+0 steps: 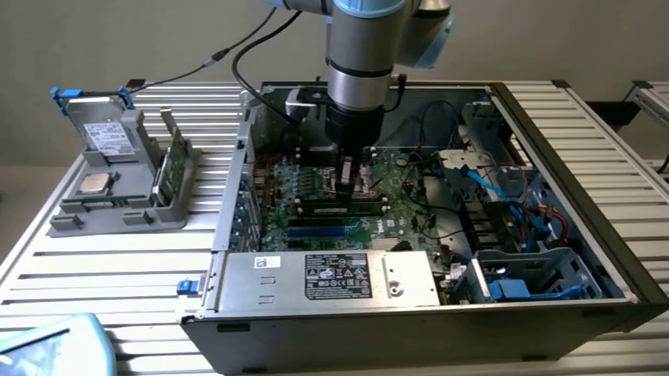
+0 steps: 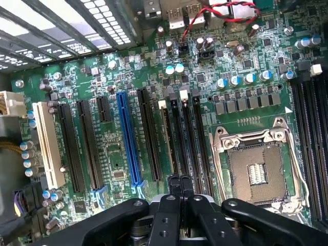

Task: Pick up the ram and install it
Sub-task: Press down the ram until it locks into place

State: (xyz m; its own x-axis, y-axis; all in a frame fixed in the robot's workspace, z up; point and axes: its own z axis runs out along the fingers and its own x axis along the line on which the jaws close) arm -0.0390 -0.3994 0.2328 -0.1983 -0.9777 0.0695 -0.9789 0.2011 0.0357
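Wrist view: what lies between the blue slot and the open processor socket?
Long black slots stand side by side between the blue slot and the processor socket, seen in the wrist view.

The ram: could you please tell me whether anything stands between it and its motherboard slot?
Nothing visible does. The ram already lies along a slot on the motherboard, directly under the shut gripper, with no cable or part lying between them.

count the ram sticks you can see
2. One ram stick stands in the grey holder at the exterior view's left. The second ram stick sits across the motherboard, under the gripper. Others may be hidden behind the arm.
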